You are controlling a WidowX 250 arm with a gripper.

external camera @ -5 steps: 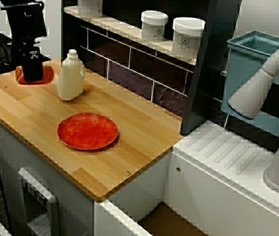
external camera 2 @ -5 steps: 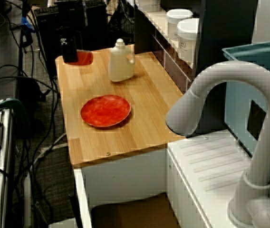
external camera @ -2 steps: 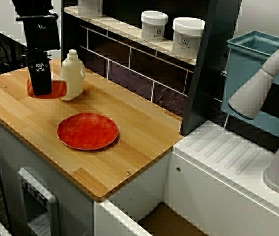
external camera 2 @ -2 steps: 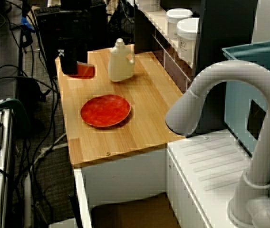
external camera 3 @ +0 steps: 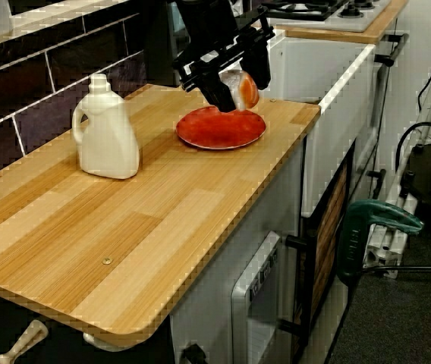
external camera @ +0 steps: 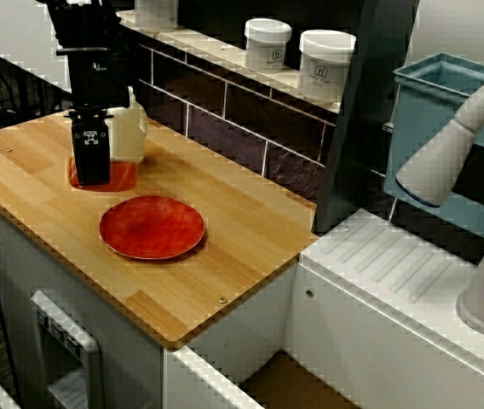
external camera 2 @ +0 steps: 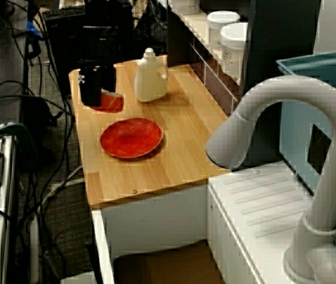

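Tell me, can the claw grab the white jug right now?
Probably not yet. The claw is shut on an orange-red and white item, so it's full. The jug stands close by on the counter with nothing between them, so the way itself looks free.

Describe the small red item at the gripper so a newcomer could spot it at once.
Find the wooden countertop, then the white plastic jug and the flat round red plate on it. Close to both, the black gripper holds a small orange-red and white item. It is far smaller than the plate, and the only thing gripped.
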